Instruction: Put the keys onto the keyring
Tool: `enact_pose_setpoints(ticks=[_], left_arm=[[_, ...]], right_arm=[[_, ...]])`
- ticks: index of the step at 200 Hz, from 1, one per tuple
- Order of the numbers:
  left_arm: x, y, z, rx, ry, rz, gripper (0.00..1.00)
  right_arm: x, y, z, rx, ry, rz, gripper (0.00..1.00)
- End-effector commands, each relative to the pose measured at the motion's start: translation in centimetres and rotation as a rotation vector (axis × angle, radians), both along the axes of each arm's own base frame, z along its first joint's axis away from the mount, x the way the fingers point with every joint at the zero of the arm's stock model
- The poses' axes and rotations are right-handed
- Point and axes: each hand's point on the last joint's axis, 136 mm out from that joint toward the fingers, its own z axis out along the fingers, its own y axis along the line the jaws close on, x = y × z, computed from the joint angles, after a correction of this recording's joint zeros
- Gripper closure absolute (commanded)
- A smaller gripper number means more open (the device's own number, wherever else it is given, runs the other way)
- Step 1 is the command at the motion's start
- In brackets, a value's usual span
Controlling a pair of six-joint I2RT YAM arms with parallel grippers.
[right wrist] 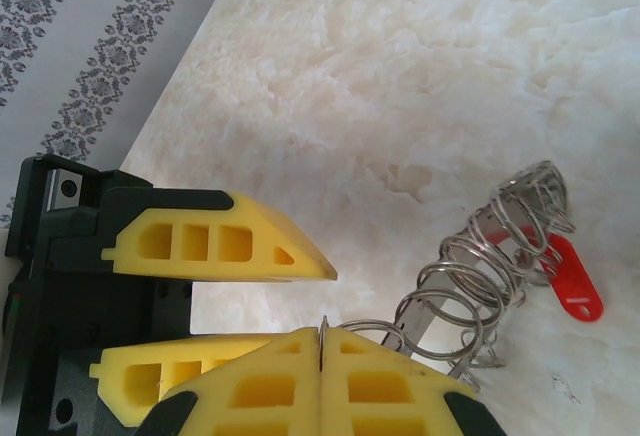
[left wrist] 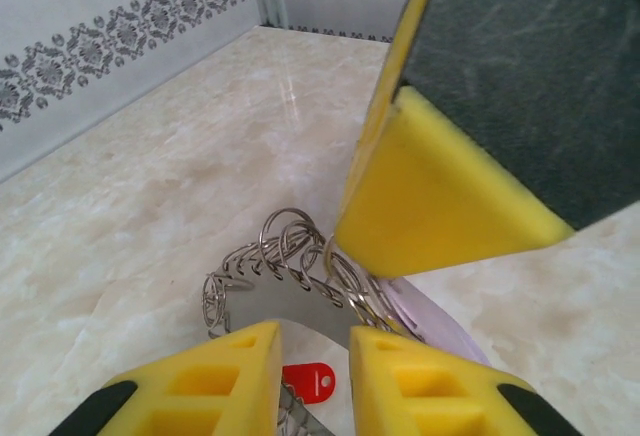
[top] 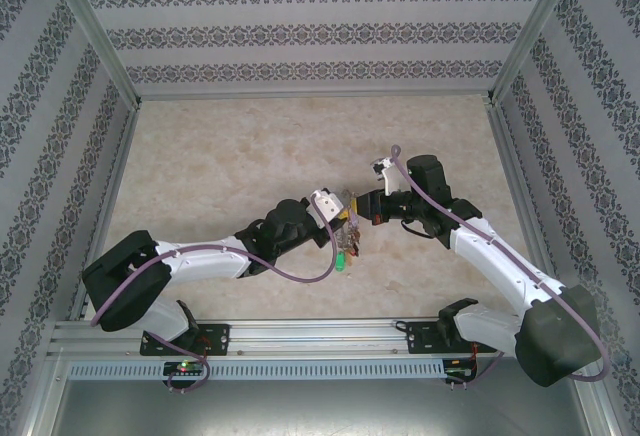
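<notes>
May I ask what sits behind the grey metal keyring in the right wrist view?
A red plastic key head, partly hidden by the grey wire-looped keyring; the coils cover its near end.

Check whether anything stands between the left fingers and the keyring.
Nothing visible does. The keyring hangs just past the tips of the left fingers. The right fingers clamp its rim just beyond, close by but not in between.
</notes>
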Motion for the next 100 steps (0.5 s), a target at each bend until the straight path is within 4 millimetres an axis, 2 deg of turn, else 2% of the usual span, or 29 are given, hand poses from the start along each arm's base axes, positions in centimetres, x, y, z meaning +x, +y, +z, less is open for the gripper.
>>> enact_pose_setpoints(ticks=[1,65,100], left_arm=[[-1.17,-1.02,0.7,-0.006,-0.024,-0.08,0.74],[-1.53,-1.38,-0.1,0.054,-0.02,-0.122,0.75],[-1.44,-1.51,0.36,0.037,-0.028,-0.121,0.75]], right_arm=[[-0.26,0.98,2.69,0.048,-0.078,0.055,1.0],[-0.41,0.95,2.64,0.049,-0.076,0.056,1.0],[-0.4,1.0,2.81,0.05,-0.08,0.059,1.0]])
